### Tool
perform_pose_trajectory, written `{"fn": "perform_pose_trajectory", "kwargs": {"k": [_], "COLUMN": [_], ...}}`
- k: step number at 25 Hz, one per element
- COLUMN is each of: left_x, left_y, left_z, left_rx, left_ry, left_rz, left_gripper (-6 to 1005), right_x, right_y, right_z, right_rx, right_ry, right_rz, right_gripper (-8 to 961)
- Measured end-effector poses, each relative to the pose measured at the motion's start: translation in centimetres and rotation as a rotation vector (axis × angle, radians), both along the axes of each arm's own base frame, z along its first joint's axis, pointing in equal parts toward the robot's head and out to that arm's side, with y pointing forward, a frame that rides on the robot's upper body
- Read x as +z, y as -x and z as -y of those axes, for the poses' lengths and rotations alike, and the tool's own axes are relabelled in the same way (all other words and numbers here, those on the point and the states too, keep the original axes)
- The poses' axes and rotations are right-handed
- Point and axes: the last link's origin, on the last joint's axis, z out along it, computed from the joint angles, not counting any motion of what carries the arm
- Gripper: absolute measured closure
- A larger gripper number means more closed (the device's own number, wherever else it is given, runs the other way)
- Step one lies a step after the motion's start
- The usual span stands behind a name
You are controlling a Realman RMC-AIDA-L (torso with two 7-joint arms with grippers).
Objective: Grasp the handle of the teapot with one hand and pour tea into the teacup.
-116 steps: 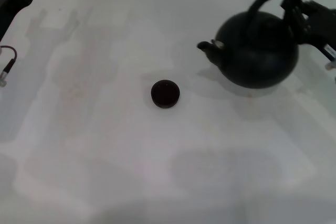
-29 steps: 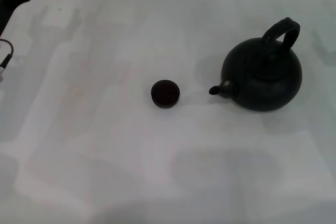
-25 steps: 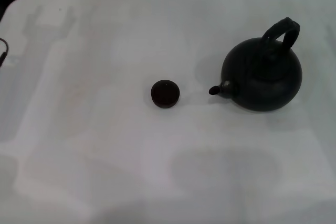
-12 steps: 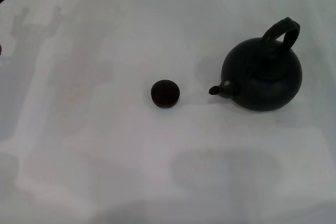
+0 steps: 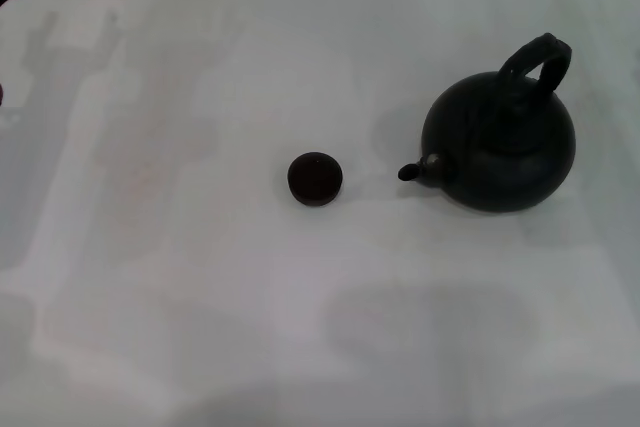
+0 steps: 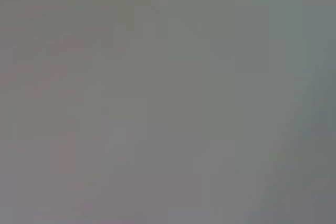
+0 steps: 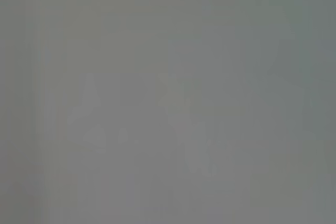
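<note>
Teapot (image 5: 498, 142) looks heavy & rigid, so grab handle (image 5: 537, 60) at its arch top w/ 1 gripper; left gripper open; right gripper not visible, state unknown.

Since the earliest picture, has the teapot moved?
Yes. The teapot now sits lower and nearer the robot, its spout closer to the teacup, which lies where it was.

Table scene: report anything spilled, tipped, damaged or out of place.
Nothing stands out. The teapot sits upright on the table, handle arched up, spout toward the teacup, which stands upright and apart from it. No spill shows.
</note>
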Motion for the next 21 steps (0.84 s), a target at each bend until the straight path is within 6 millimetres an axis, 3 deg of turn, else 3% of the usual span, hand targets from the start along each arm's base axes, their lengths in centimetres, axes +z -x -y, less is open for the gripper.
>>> {"fn": "perform_pose_trajectory", "kwargs": {"k": [21], "left_x": [-0.26], "left_y": [0.24], "left_z": [0.28], "left_rx": [0.007], "left_ry": [0.009], "left_rz": [-0.002], "left_gripper": [112], "right_x": [0.1], "right_y": [-0.23], "right_z": [0.93], "right_rx": [0.008], "right_ry": [-0.009], "right_rz": [-0.01], "right_gripper": [82]}}
